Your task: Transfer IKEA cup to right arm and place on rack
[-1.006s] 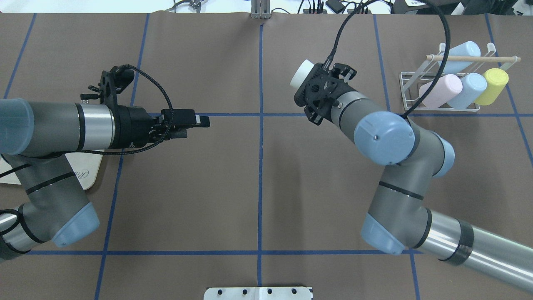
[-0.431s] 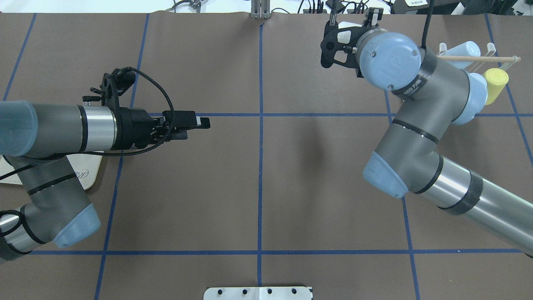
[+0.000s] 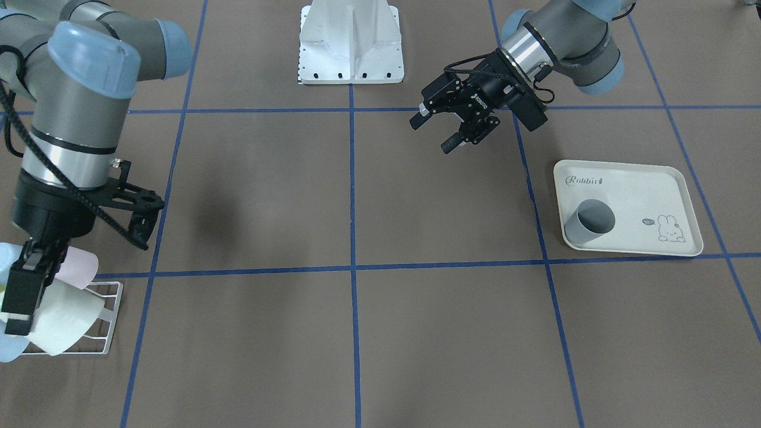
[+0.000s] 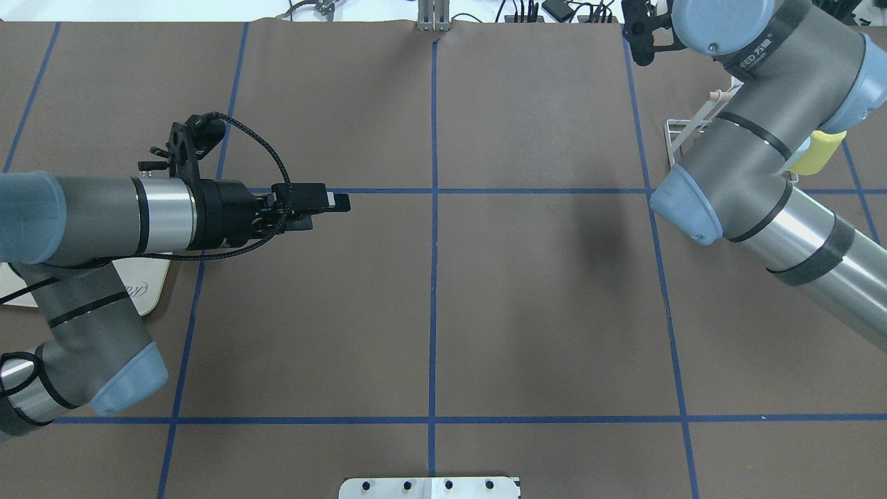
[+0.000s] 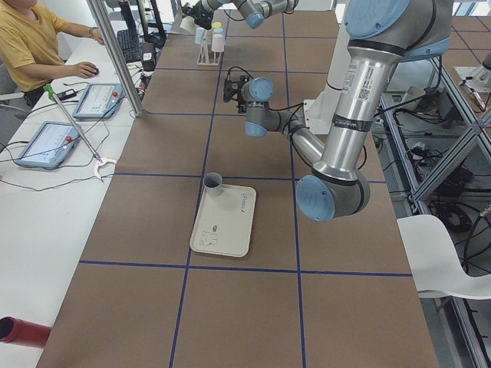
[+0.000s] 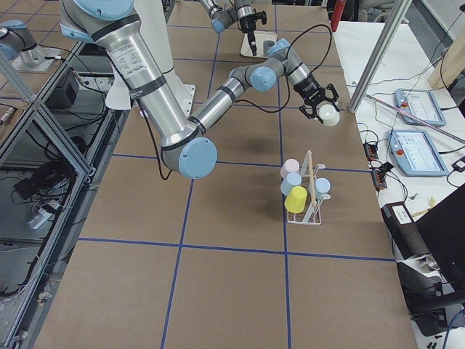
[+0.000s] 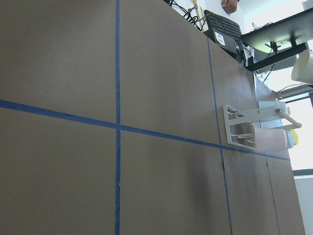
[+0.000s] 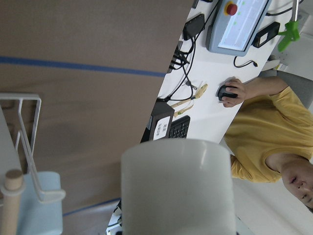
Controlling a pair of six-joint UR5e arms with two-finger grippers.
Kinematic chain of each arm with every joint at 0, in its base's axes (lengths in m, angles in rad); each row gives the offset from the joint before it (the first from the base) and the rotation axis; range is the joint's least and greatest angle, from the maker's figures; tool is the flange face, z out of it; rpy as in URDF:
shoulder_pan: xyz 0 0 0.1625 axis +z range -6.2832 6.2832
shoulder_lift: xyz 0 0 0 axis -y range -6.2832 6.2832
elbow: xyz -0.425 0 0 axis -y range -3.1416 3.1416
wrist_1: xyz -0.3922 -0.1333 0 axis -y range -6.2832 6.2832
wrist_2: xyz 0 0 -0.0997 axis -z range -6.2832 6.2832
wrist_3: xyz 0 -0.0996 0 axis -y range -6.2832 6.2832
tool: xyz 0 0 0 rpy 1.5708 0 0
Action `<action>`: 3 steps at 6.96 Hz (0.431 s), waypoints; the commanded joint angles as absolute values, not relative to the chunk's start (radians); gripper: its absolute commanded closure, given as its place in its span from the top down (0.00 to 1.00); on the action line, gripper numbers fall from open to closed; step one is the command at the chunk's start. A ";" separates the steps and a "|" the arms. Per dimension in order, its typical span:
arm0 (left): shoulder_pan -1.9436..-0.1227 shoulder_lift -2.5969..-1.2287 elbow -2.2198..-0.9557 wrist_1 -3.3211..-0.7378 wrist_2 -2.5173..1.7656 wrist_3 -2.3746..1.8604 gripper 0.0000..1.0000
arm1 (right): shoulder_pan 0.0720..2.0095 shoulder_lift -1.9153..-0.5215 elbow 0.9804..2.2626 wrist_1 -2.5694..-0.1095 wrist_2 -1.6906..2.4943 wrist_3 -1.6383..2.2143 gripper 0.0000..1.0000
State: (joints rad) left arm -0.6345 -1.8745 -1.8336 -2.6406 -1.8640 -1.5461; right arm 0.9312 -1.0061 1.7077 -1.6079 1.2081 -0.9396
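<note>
My right gripper (image 6: 320, 109) is shut on a cream-white IKEA cup (image 6: 331, 116), held in the air on its side just past the table-edge end of the rack (image 6: 310, 190). The right wrist view shows the cup (image 8: 176, 188) close up, with the rack's wire and wooden rod (image 8: 11, 196) at lower left. From the front, the cup (image 3: 65, 321) overlaps the rack (image 3: 106, 318). On the rack sit pink (image 6: 290, 168), light blue (image 6: 293, 179) and yellow (image 6: 296, 199) cups. My left gripper (image 3: 437, 132) hangs open, holding nothing, over the table's middle.
A cream rabbit-print tray (image 3: 636, 196) holds a grey cup (image 3: 588, 221) on the left arm's side. The right arm's elbow (image 4: 734, 159) covers most of the rack from overhead. A person (image 8: 264, 132) sits at the desk beyond the table edge, with tablets and cables.
The right arm has swung the cream cup from the table's middle to the far right, by the rack. The left arm has stayed still with its gripper open.
</note>
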 commanded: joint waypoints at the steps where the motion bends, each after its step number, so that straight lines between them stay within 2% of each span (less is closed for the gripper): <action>1: -0.632 -1.875 -1.835 -2.641 -1.861 -1.549 1.00 | 0.968 -1.026 1.667 -1.606 1.203 -1.087 0.00; 3: -0.632 -1.867 -1.835 -2.641 -1.861 -1.551 1.00 | 0.969 -1.142 1.664 -1.444 1.224 -1.089 0.00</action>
